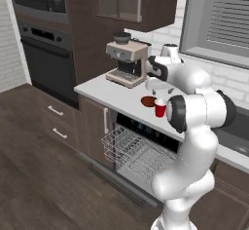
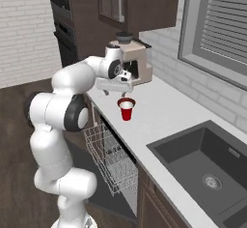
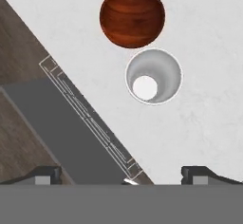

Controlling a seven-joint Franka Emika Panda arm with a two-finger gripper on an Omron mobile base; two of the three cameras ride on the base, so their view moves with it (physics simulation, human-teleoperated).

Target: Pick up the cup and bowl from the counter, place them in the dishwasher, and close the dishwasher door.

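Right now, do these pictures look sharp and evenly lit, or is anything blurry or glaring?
Left base view: soft and slightly blurry, even light, faint shadow under the red cup and bowl. Right base view: equally soft, no glare on the counter. Hand view: sharpest, looking straight down into the cup's white inside, the bowl showing a mild sheen.

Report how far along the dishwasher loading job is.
Done: nothing loaded; the dishwasher stands open with its rack pulled out and bare. In hand: the open gripper hovers above the cup, holding nothing. Left: cup and bowl both sit on the counter; door unclosed.
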